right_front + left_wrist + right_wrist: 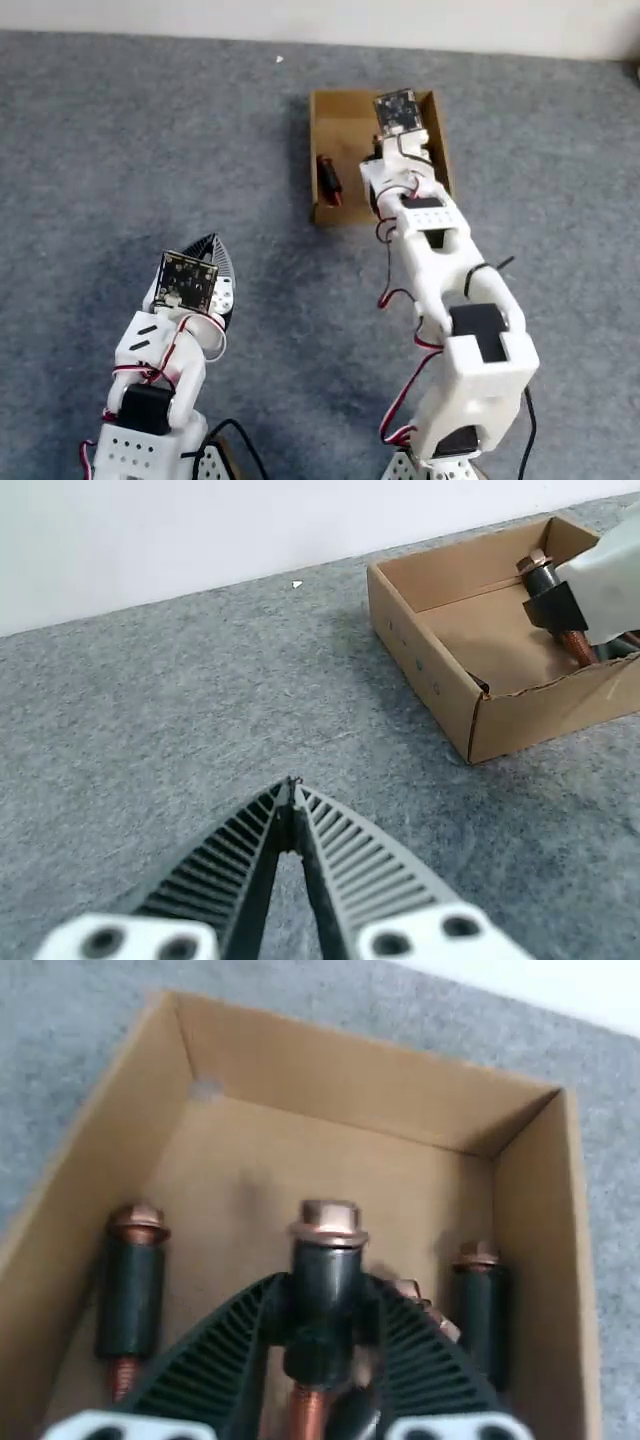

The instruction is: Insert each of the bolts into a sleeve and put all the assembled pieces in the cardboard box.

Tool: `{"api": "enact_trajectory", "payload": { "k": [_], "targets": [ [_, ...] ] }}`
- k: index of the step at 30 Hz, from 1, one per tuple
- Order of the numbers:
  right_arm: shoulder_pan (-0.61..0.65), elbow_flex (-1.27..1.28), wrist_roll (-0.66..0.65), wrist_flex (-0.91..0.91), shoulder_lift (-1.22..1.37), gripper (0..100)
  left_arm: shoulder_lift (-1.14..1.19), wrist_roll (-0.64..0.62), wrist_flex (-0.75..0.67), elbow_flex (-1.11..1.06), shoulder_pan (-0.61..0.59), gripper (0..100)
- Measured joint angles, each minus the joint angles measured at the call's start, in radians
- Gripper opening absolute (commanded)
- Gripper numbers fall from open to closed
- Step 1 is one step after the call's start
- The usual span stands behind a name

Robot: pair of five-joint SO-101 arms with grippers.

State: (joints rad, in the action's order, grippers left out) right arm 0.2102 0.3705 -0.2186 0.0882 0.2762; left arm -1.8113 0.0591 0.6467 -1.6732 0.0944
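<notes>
Depositing an assembled piece in the cardboard box (340, 110) is judged to be the step in hand.

High view: the cardboard box sits near the far edge of the desk (120, 150), right of centre. The right arm (430, 230) extends over the box, with its wrist above the box's right half. One finished piece (329, 178), a bolt in a dark sleeve, lies on the box floor beside the left wall. The left arm (165, 340) is near the near edge, left of centre, well apart from the box.

Left wrist view: the left jaws are fully closed, tips meeting, with nothing between them, above bare desk. The held piece (548, 585) hangs tilted over the box interior, head uppermost.

Right wrist view: the right jaws are clamped on the sleeve of the held piece. The copper bolt head (329, 1218) projects from one end of the sleeve and the shank from the other. The held piece is above the box floor, between finished piece A (130, 1295) beside one side wall and finished piece B (478, 1310) beside the opposite wall. A further copper part (415, 1300) next to piece B is partly hidden and cannot be identified.

Next move, as judged: lower the held piece into the gap between pieces A and B, spread the right jaws to release it, then lift straight up, clear of the walls.

Markings: no brand or label is legible. Faint marks (415, 650) on the box's outer wall are too small to read.
</notes>
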Motion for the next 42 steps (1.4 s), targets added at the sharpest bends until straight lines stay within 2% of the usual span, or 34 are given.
{"api": "enact_trajectory", "payload": {
  "k": [3,8,12,18,22,42],
  "targets": [
    [-0.006,-0.005,0.000,-0.008,0.000,12.5,0.000,0.000,0.000,-0.002,0.000,1],
    [-0.002,-0.005,-0.003,0.026,-0.005,3.2,0.000,0.000,0.000,-0.002,0.000,1],
    [-0.005,-0.005,-0.003,0.143,-0.095,0.5,0.000,0.000,0.015,-0.002,0.000,1],
    [0.000,0.043,-0.003,0.374,-0.370,0.5,0.000,0.000,0.021,-0.002,0.000,1],
    [0.000,0.176,-0.003,0.443,-0.571,0.5,0.000,0.000,0.021,-0.002,0.000,1],
    [0.002,1.117,-0.003,0.448,-1.746,0.5,0.000,0.000,0.021,-0.002,0.000,1]
  ]
}}
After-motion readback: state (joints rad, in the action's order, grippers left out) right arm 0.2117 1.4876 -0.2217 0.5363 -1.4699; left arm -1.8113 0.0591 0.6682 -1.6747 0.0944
